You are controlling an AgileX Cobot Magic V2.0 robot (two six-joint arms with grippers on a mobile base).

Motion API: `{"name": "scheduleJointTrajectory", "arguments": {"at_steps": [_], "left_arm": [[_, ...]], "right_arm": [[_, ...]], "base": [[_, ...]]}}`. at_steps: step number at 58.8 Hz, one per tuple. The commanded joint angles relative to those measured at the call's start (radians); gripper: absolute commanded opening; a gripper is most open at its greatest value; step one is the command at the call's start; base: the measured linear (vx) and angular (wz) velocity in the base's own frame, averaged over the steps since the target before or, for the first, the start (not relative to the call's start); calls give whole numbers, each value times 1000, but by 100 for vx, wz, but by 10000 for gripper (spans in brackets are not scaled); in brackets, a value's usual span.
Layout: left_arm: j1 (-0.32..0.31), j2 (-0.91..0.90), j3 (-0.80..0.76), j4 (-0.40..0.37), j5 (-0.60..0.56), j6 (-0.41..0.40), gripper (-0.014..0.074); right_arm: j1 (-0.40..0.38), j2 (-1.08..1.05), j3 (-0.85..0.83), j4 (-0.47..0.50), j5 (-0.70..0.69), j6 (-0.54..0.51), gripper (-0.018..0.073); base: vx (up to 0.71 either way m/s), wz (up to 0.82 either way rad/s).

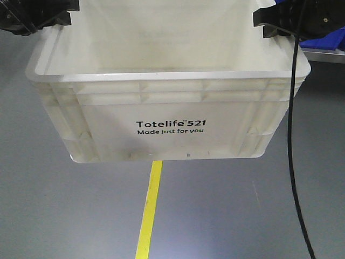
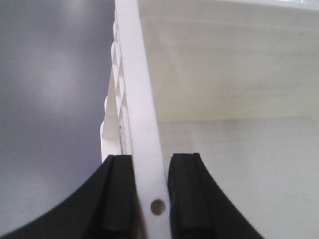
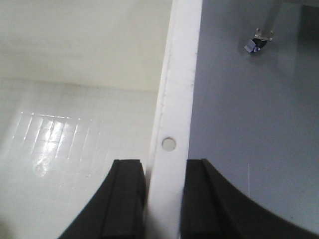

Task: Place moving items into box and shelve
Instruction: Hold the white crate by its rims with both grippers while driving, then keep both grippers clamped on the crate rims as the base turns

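So the box [image 1: 172, 127] (cream crate, "Totelife 521" print facing the front camera) looks like it's hanging in the air right in front of the robot, with grey floor [image 1: 64, 216] and a yellow line [image 1: 151, 210] showing below its bottom edge. Its long axis runs side to side, straight across between the two arms, so neither arm is nearer; each has one short end.

The left pincer [image 2: 151, 172] is closed on the left rim, one pad inside the wall and one outside. The right pincer [image 3: 164, 172] has the same grip on the right rim. The bits of the inside I can see have nothing in them.

I'd guess any shelving move has to keep both ends level. There's a black cable [image 1: 294, 135] dangling past the right corner and a blue bin [image 1: 323, 38] behind it.
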Motion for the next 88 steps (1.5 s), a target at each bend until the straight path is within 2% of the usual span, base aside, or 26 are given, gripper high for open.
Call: {"name": "scheduleJointTrajectory", "arguments": {"at_steps": [1, 88], "left_arm": [[-14, -57, -55, -57, -150, 15, -13], [-14, -57, -55, -57, -150, 15, -13]], "right_arm": [[8, -53, -51, 49, -147, -15, -13], [8, -53, -51, 50, -147, -15, -13]], "base": [[38, 18], [44, 8]]}}
